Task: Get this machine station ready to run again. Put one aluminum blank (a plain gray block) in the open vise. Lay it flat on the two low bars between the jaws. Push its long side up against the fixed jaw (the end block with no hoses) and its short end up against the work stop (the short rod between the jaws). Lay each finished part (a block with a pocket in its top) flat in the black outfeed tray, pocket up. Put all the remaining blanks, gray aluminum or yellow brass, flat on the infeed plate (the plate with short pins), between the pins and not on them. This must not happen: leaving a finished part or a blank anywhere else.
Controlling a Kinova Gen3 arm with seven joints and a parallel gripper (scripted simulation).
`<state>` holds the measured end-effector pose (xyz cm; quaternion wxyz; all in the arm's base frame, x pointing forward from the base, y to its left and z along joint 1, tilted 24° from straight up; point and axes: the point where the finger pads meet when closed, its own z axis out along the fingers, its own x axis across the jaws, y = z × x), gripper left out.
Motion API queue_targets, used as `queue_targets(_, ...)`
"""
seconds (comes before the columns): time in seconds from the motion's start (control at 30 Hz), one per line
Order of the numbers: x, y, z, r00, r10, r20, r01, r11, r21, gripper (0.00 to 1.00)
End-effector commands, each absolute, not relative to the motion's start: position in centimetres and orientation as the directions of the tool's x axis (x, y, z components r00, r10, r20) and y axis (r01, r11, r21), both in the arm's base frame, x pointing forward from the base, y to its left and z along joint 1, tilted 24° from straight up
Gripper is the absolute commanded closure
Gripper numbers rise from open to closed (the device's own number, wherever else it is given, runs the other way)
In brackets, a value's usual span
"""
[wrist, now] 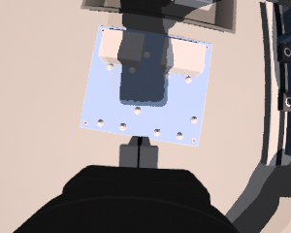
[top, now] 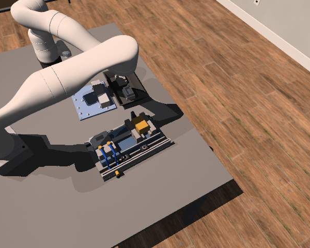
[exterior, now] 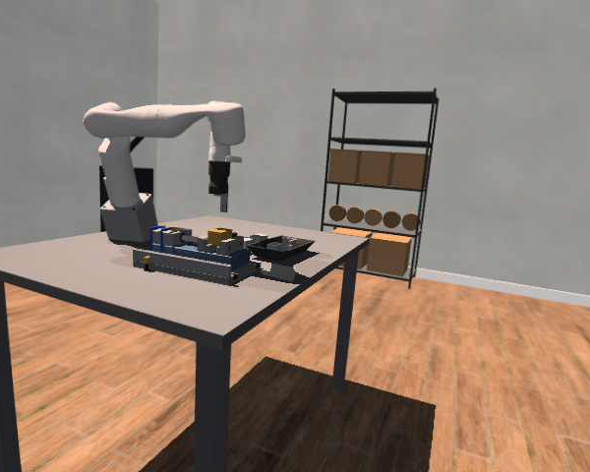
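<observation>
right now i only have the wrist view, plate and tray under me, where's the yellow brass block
Observer: The yellow brass block sits up on the vise, at the end away from the blue hoses, not on the infeed plate.
Operator: ok and how high am i
Observer: In the exterior view the claw hangs well above the table, shut and empty.

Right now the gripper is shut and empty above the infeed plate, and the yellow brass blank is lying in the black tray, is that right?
Not quite. The yellow brass blank is not in the black outfeed tray; the top view shows it resting on the vise, at the end away from the blue hoses. The rest holds: the gripper is shut, holding nothing, above the infeed plate.
</observation>
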<state>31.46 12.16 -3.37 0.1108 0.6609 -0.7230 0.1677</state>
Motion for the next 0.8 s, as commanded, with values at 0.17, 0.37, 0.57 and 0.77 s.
queue_targets(0.17, 31.4, 12.9, -1.5, -0.104, -0.918, 0.383, -0.992, 0.071, -0.100, 1.00)
queue_targets(0.37, 31.3, 13.4, -0.4, -0.104, -0.918, 0.382, -0.992, 0.071, -0.100, 1.00)
queue_targets(0.57, 31.2, 14.1, 1.1, -0.105, -0.918, 0.381, -0.992, 0.071, -0.100, 1.00)
queue_targets(0.77, 31.1, 14.5, 2.1, -0.104, -0.918, 0.382, -0.993, 0.071, -0.100, 1.00)
